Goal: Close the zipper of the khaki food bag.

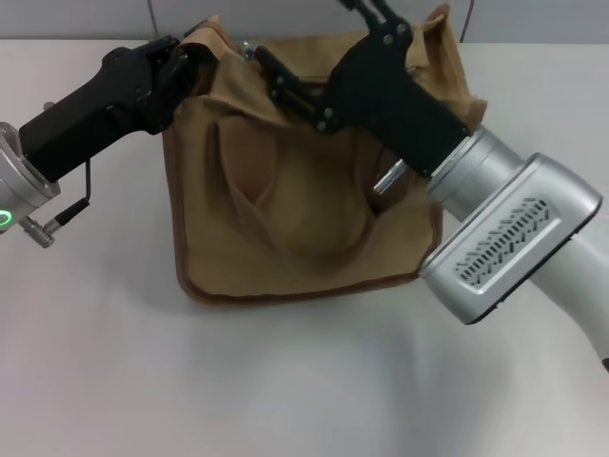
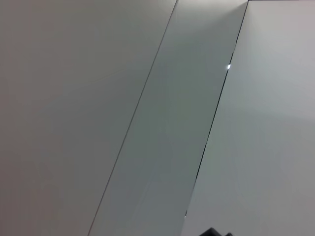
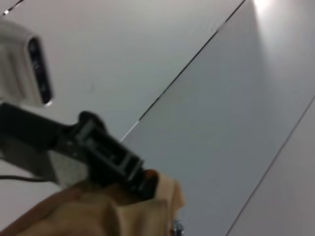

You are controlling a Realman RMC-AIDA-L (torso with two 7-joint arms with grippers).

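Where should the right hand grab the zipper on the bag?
Probably pinch the small metal pull tab at the far top edge of the bag, coming from the right: the left hand clamps the left corner, and the open right hand hovers nearby.

Two silver arms end in matte black grippers. The right arm (image 1: 519, 238) has a slotted vent grille. The left arm (image 1: 24, 186) shows a green light ring and a thin black cable.
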